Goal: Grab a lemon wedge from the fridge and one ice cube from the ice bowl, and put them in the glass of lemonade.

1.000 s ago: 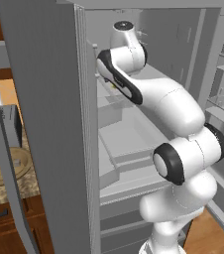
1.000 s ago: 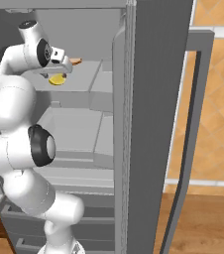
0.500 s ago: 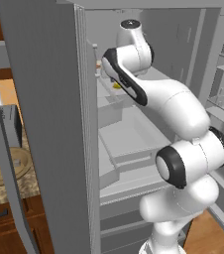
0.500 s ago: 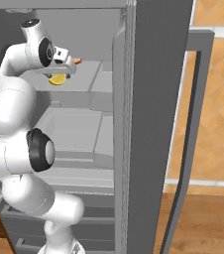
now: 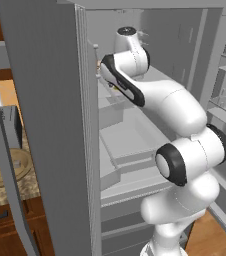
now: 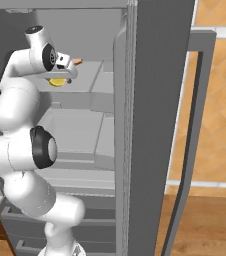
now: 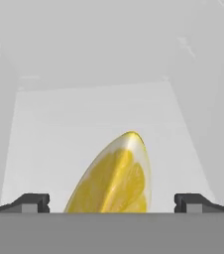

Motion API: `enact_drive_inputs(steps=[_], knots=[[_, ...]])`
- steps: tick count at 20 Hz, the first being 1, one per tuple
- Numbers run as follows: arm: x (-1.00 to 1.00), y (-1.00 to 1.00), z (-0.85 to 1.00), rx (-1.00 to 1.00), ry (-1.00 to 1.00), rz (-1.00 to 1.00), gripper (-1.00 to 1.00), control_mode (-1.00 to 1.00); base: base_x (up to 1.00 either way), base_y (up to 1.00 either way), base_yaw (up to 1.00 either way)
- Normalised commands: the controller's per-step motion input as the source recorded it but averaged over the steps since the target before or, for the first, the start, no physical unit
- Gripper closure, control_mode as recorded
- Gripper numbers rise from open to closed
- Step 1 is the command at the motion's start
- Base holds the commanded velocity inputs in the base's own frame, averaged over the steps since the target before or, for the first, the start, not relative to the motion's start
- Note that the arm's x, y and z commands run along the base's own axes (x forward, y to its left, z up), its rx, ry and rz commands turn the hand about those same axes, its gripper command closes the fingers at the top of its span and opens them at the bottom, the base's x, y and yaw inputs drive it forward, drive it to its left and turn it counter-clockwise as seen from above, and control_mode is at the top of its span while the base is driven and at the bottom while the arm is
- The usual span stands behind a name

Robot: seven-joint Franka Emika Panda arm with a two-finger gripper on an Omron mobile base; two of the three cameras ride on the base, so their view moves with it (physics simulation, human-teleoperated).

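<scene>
Base views: behind arm, left and right, facing the open fridge (image 5: pixel 135 135) interior, shared. Hand view: close, along fingers, over shelf (image 7: pixel 104 124) surface.

We've got the arm (image 5: pixel 170 105) folded up and reaching forward at shoulder height, wrist bent down, gripper (image 7: pixel 111 202) jaws spread wide with nothing clamped between the fingertips (image 7: pixel 33 201).

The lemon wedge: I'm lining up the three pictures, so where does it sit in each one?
Left base view: a sliver of the lemon wedge peeks out under the arm's wrist, upper centre, on the fridge shelf.
Right base view: a yellow patch upper left, just below the wrist.
Hand view: large, bottom centre, between the open claw tips.
Shared landmark: the pale grey shelf it rests on.
</scene>
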Motion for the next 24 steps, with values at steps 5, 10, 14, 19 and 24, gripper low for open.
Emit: enact_drive_inputs(steps=[5, 10, 14, 19, 24], knots=[[0.0, 0.0, -0.23, 0.0, 0.05, 0.0, 1.0, -1.0, 0.0, 0.0, 0.0], [0.0, 0.0, -0.06, 0.0, 0.05, 0.0, 1.0, -1.0, 0.0, 0.0, 0.0], [-0.32, -0.03, -0.01, 0.0, 0.02, 0.0, 1.0, -1.0, 0.0, 0.0, 0.0], [-0.99, -0.57, 0.0, 0.14, -0.11, -0.02, 1.0, -1.0, 0.0, 0.0, 0.0], [-1.0, -0.61, 0.0, 0.15, -0.03, -0.01, 1.0, -1.0, 0.0, 0.0, 0.0]])
